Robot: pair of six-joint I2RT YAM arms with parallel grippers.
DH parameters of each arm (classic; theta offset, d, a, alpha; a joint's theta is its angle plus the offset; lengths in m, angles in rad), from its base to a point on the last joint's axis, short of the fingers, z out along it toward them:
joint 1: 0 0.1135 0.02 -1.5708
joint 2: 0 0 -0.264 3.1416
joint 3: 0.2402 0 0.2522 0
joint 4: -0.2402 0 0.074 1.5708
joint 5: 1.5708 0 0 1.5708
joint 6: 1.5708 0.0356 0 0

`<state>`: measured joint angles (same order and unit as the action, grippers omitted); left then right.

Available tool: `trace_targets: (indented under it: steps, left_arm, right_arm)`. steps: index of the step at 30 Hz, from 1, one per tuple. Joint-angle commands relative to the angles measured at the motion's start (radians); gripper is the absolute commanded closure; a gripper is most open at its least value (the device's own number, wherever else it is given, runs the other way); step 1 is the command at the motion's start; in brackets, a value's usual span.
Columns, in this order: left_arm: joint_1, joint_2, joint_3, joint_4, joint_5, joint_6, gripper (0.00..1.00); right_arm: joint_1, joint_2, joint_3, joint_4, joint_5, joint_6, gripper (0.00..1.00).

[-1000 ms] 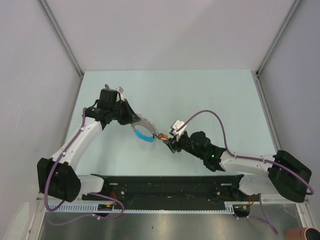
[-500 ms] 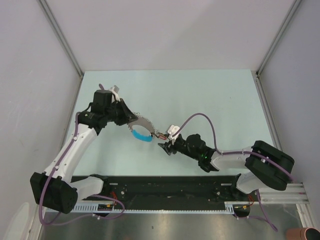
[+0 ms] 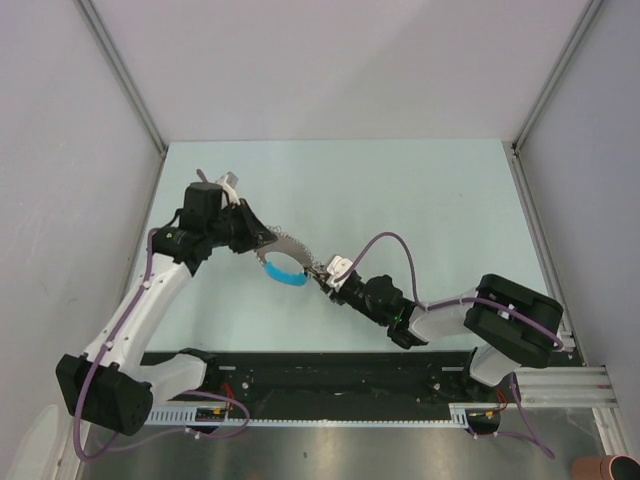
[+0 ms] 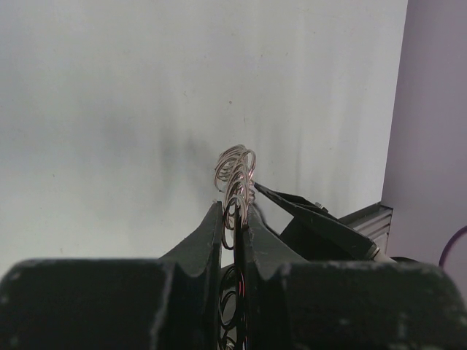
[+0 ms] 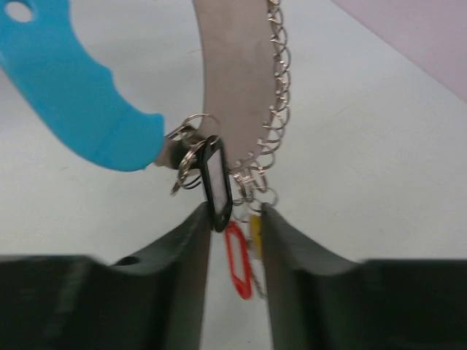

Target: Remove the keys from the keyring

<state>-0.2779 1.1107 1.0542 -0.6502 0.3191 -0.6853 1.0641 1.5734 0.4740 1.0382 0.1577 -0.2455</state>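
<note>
The keyring (image 3: 290, 250) is a flat loop of silvery metal edged with wire rings, with a light-blue band (image 3: 283, 273), held up between the two arms. My left gripper (image 3: 262, 238) is shut on one end; in the left wrist view the wire rings (image 4: 237, 169) stick out past my gripper (image 4: 232, 215). My right gripper (image 3: 325, 274) is at the loop's other end. In the right wrist view the jaws (image 5: 233, 219) stand narrowly open around the hanging keys: a dark one (image 5: 217, 186) against the left finger, a red one (image 5: 237, 266) and a yellow one (image 5: 255, 230). The blue band (image 5: 73, 95) and metal loop lie beyond.
The pale green table (image 3: 420, 200) is walled by white panels on three sides. The black rail (image 3: 320, 372) with the arm bases runs along the near edge. A purple cable (image 3: 385, 245) arcs over the right arm.
The right gripper has reached further left, up to the keys at the loop's end. The left arm has risen slightly, still holding the loop.
</note>
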Motion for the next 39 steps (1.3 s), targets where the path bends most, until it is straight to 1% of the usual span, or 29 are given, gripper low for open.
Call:
trace_targets:
  steps: [1, 2, 3, 4, 6, 7, 11, 12, 13, 15, 17, 19, 20, 22, 23, 25, 26, 27, 29, 30, 31, 32, 33, 34, 36, 37, 38, 39]
  left_arm:
    - [-0.02, -0.034, -0.014, 0.037, -0.004, -0.031, 1.0]
    - [-0.023, -0.035, -0.017, 0.035, -0.017, -0.022, 1.0]
    - [-0.024, -0.034, -0.02, 0.032, -0.034, -0.013, 1.0]
    - [-0.029, -0.032, -0.02, 0.027, -0.073, -0.004, 1.0]
    - [-0.035, -0.019, -0.016, 0.0, -0.138, 0.044, 1.0]
    - [-0.037, -0.014, -0.016, -0.012, -0.191, 0.058, 1.0]
    - [-0.044, 0.001, -0.033, -0.02, -0.267, 0.107, 1.0]
    - [-0.044, 0.005, -0.042, -0.022, -0.268, 0.107, 1.0]
    - [-0.044, 0.006, -0.043, -0.017, -0.268, 0.102, 1.0]
    - [-0.043, 0.008, -0.042, -0.003, -0.253, 0.093, 1.0]
    - [-0.038, 0.015, -0.022, -0.014, -0.261, 0.099, 1.0]
    - [-0.032, 0.026, 0.015, -0.028, -0.279, 0.102, 1.0]
    - [-0.029, 0.028, 0.035, -0.034, -0.297, 0.107, 0.99]
    - [-0.024, 0.028, 0.044, -0.034, -0.311, 0.115, 1.0]
    - [-0.024, 0.032, 0.049, -0.029, -0.313, 0.115, 1.0]
    - [-0.024, 0.035, 0.055, -0.022, -0.299, 0.118, 1.0]
    - [-0.024, 0.037, 0.055, -0.01, -0.289, 0.125, 1.0]
    - [-0.027, 0.034, 0.052, 0.024, -0.264, 0.138, 1.0]
    - [-0.04, 0.032, 0.056, 0.053, -0.265, 0.214, 1.0]
    - [-0.068, 0.026, 0.072, 0.05, -0.3, 0.24, 1.0]
    - [-0.085, 0.018, 0.076, 0.057, -0.407, 0.306, 1.0]
    - [-0.105, 0.008, 0.076, 0.064, -0.469, 0.343, 1.0]
    - [-0.151, -0.023, 0.067, 0.093, -0.545, 0.375, 1.0]
    - [-0.17, -0.037, 0.06, 0.109, -0.637, 0.444, 1.0]
    - [-0.219, -0.073, 0.034, 0.148, -0.699, 0.506, 1.0]
    - [-0.234, -0.08, 0.023, 0.181, -0.722, 0.57, 1.0]
    - [-0.251, -0.081, 0.018, 0.185, -0.776, 0.599, 1.0]
    - [-0.276, -0.078, 0.023, 0.185, -0.794, 0.622, 1.0]
  right_arm:
    - [0.011, 0.036, 0.035, 0.169, 0.157, -0.074, 0.74]
    - [0.011, 0.036, 0.035, 0.187, 0.169, -0.086, 0.8]
    - [0.011, 0.027, 0.035, 0.189, 0.166, -0.103, 0.89]
    - [0.011, 0.014, 0.035, 0.184, 0.16, -0.107, 0.91]
    - [0.013, -0.042, 0.035, 0.148, 0.132, -0.101, 1.0]
    - [0.013, -0.062, 0.035, 0.134, 0.125, -0.095, 1.0]
    - [0.014, -0.13, 0.035, 0.086, 0.114, -0.049, 1.0]
    - [0.011, -0.138, 0.035, 0.082, 0.14, -0.029, 1.0]
    - [0.008, -0.154, 0.035, 0.076, 0.15, 0.024, 1.0]
    - [0.001, -0.167, 0.035, 0.024, 0.157, 0.075, 1.0]
    - [0.002, -0.168, 0.035, -0.048, 0.178, 0.168, 1.0]
    - [0.005, -0.168, 0.035, -0.117, 0.271, 0.274, 1.0]
    - [0.007, -0.171, 0.034, -0.203, 0.336, 0.407, 1.0]
    - [0.008, -0.174, 0.034, -0.288, 0.373, 0.518, 1.0]
    - [0.013, -0.182, 0.032, -0.347, 0.378, 0.594, 0.99]
    - [0.02, -0.188, 0.034, -0.383, 0.359, 0.627, 0.91]
    - [0.022, -0.196, 0.034, -0.386, 0.317, 0.627, 0.86]
    - [0.023, -0.202, 0.034, -0.386, 0.297, 0.614, 0.78]
    - [0.028, -0.22, 0.034, -0.391, 0.264, 0.588, 0.71]
    - [0.027, -0.243, 0.034, -0.392, 0.258, 0.583, 0.65]
    - [0.027, -0.254, 0.034, -0.389, 0.243, 0.574, 0.62]
    - [0.019, -0.262, 0.034, -0.386, 0.217, 0.563, 0.59]
    - [0.016, -0.28, 0.035, -0.389, 0.214, 0.561, 0.56]
    - [0.014, -0.288, 0.035, -0.389, 0.215, 0.563, 0.55]
    - [0.011, -0.288, 0.035, -0.371, 0.22, 0.548, 0.54]
    - [0.011, -0.279, 0.035, -0.347, 0.223, 0.526, 0.54]
    - [0.011, -0.273, 0.035, -0.337, 0.226, 0.519, 0.53]
    - [0.013, -0.268, 0.035, -0.33, 0.226, 0.515, 0.52]
